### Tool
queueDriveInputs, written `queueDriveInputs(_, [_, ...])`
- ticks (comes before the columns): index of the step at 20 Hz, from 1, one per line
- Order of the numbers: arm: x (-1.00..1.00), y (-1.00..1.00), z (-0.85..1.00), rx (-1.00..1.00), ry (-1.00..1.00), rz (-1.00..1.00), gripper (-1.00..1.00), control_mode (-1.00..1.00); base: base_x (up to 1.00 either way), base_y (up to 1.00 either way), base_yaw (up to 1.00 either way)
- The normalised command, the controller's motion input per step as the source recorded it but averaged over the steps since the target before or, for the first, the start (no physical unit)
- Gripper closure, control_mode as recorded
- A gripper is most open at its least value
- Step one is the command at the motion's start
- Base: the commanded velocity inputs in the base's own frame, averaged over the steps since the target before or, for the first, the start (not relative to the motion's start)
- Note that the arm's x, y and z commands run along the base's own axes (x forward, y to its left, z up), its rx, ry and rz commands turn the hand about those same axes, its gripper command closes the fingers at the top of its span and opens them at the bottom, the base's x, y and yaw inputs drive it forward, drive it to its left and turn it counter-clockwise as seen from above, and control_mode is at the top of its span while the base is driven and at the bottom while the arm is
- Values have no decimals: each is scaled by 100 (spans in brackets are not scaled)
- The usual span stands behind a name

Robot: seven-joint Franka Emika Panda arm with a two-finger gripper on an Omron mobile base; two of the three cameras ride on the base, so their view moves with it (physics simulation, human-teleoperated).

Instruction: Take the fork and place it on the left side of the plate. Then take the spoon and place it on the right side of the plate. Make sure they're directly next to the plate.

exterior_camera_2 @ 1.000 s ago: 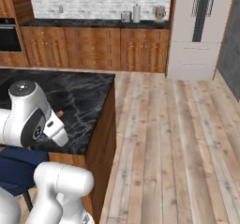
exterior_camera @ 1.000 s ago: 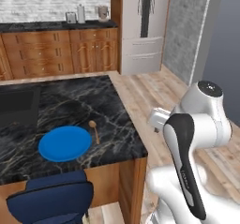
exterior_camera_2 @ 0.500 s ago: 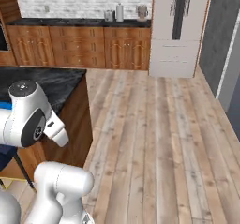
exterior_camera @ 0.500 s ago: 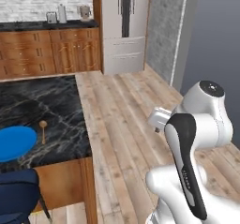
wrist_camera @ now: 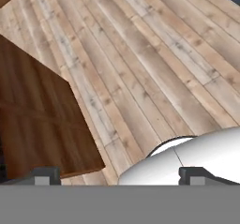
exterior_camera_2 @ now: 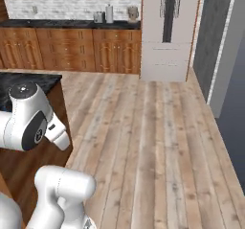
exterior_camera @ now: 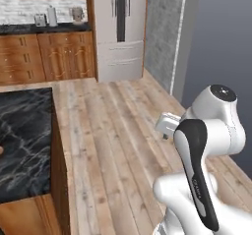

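No plate now; gripper (wrist_camera: pixel 119 177) wide.

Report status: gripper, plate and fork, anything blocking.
Gripper open, empty, above wood floor. No plate or fork in sight; island counter at far left. Nothing blocking.

worktop (exterior_camera: pixel 24 135): black stone, thin white marbled veins
island side panel (wrist_camera: pixel 33 120): dark reddish-brown wood, plain grain
floor (exterior_camera: pixel 113 131): pale beige-brown wooden planks, darker grain streaks
wall cabinets (exterior_camera_2: pixel 72 51): warm orange-brown wood, framed panel doors
back counter (exterior_camera_2: pixel 67 24): black top
backsplash (exterior_camera_2: pixel 62 6): whitish-grey, faintly mottled
fridge (exterior_camera_2: pixel 167 31): light grey doors, dark vertical handles
wall beside fridge (exterior_camera: pixel 165 27): speckled grey
far wall (exterior_camera: pixel 221 37): flat blue-grey
jars on back counter (exterior_camera_2: pixel 109 13): silvery grey
arm (exterior_camera: pixel 206 145): glossy white shell, black joint band
pincer (wrist_camera: pixel 119 176): dark grey finger tips
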Motion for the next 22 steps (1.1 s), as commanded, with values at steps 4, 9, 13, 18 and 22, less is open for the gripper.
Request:
queueDriveInputs(4, [0, 0, 0, 0, 0, 0, -100, 100, 100, -50, 6])
queueDriveInputs(9, [0, 0, 0, 0, 0, 0, -100, 100, 100, -36, 7])
queueDriveInputs(13, [0, 0, 0, 0, 0, 0, -100, 100, 100, -18, 10])
queueDriveInputs(18, [0, 0, 0, 0, 0, 0, -100, 100, 100, -2, 15])
queueDriveInputs(22, [0, 0, 0, 0, 0, 0, -100, 100, 100, 0, 18])
